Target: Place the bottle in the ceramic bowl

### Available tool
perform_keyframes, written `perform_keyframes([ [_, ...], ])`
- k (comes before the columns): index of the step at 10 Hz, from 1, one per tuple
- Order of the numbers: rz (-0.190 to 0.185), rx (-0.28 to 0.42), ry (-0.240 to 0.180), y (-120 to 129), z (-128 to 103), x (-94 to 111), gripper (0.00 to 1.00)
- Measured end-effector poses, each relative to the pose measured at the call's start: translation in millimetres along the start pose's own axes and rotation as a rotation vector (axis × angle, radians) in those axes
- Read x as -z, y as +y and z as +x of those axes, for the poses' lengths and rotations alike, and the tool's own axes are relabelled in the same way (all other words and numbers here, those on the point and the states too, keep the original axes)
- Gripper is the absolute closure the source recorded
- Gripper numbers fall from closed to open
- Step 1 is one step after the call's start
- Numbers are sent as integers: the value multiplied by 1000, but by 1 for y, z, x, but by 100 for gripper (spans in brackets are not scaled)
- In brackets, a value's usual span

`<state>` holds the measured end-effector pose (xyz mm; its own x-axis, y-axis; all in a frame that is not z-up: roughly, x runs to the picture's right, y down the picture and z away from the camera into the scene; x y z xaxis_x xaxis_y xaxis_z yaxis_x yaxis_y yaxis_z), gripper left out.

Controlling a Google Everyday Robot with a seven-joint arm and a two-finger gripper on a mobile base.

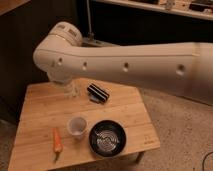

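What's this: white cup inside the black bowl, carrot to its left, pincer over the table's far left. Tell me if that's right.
One thing is wrong: in the camera view the white cup stands on the table just left of the black bowl, not inside it. The carrot does lie left of the cup, and the pincer hangs over the table's far left.

1 low wooden table (131,113) on speckled grey floor (176,131); dark shelving (150,26) behind, dark wall (20,50) at left. Dim warm light. Over the table's back left part, gripper (70,91).
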<state>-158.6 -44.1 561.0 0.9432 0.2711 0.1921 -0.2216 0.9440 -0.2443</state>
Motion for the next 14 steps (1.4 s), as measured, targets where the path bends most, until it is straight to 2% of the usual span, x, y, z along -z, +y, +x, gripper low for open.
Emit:
perform_keyframes([
  [1, 94, -75, 44, -17, 31, 26, 100],
  [3, 159, -187, 108, -37, 71, 44, 100],
  [4, 171, -272, 163, -47, 101, 53, 100],
  [5, 156, -360, 240, -55, 133, 59, 100],
  [6, 130, -417, 298, -60, 151, 62, 100],
  [7, 88, -479, 372, -65, 170, 63, 100],
  [8, 6, -544, 446, -66, 186, 61, 100],
  [9, -85, -569, 458, -63, 194, 59, 100],
  [10, -160, -580, 459, -59, 202, 57, 100],
  [11, -274, -565, 444, -43, 200, 52, 100],
  [12, -345, -549, 420, -28, 200, 52, 100],
  [13, -385, -538, 403, -18, 203, 55, 100],
  [14, -426, -517, 365, -5, 201, 58, 100],
])
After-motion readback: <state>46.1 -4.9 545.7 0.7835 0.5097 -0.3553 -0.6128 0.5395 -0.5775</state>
